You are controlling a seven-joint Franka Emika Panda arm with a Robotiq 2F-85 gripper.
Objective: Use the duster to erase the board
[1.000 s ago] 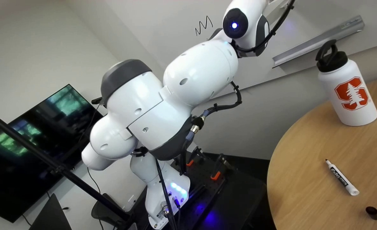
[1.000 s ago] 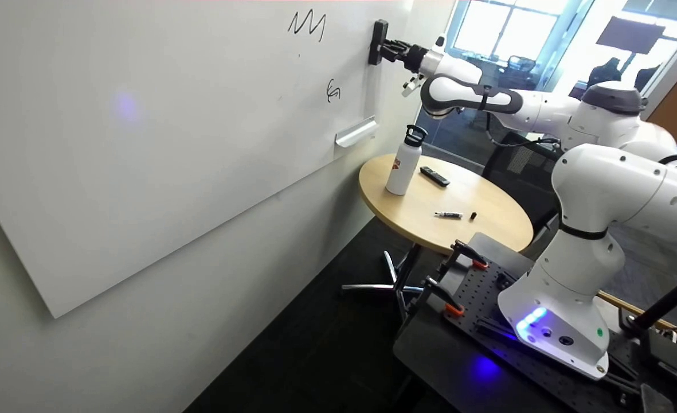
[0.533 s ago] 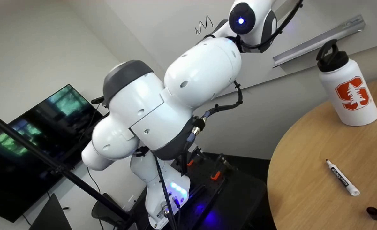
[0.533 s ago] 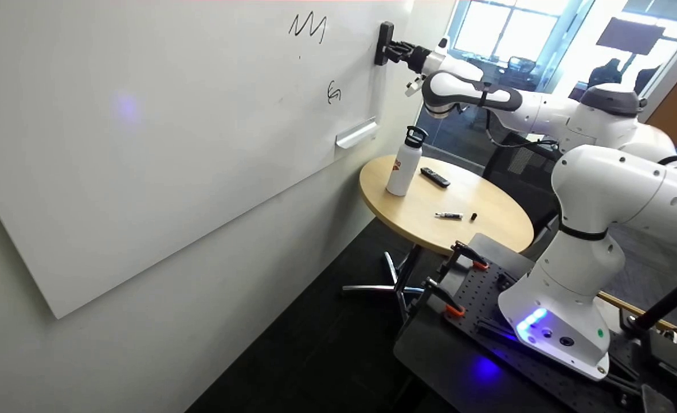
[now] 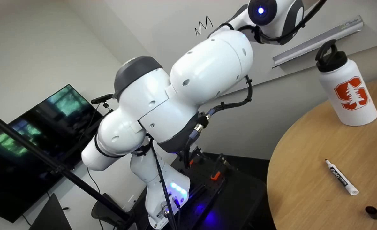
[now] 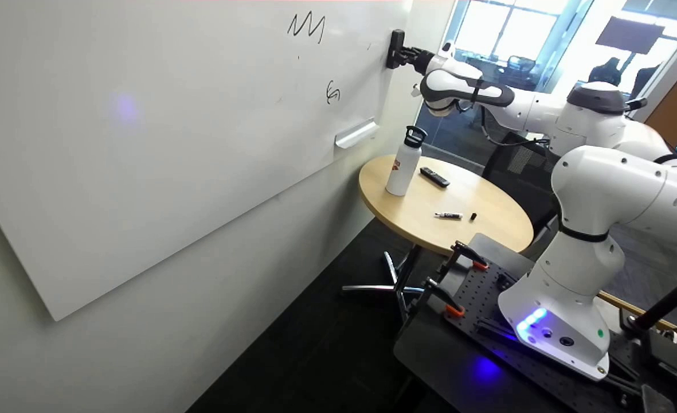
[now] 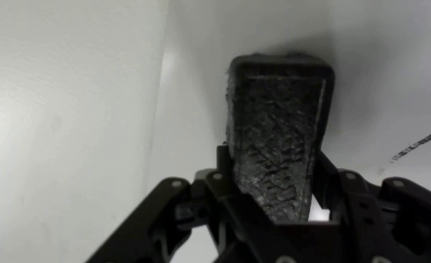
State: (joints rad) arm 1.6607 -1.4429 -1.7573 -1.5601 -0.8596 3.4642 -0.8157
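Observation:
The duster [image 6: 395, 49], a black rectangular block, stands upright in my gripper [image 6: 405, 55] near the right edge of the white board [image 6: 143, 172]. In the wrist view my gripper [image 7: 272, 168] is shut on the sides of the duster [image 7: 279, 120]. Its far face lies against or very near the board [image 7: 376, 91]; I cannot tell if it touches. A zigzag scribble [image 6: 306, 26] and a looped scribble [image 6: 333, 92] are to its left. A short dark streak [image 7: 414, 148] shows beside it. In an exterior view the gripper and duster are out of frame above the board [image 5: 265, 60].
A grey metal rail [image 6: 356, 133] sticks out low on the board. Below is a round wooden table [image 6: 487, 201] with a white bottle [image 6: 404, 166], a black remote [image 6: 434, 176], a marker [image 6: 448, 215] and its cap [image 6: 473, 216]. A side wall [image 7: 65, 128] adjoins the board.
My gripper has moved the duster right and slightly down, closer to the board's edge. A small streak left of the duster is now uncovered. Both scribbles look the same.

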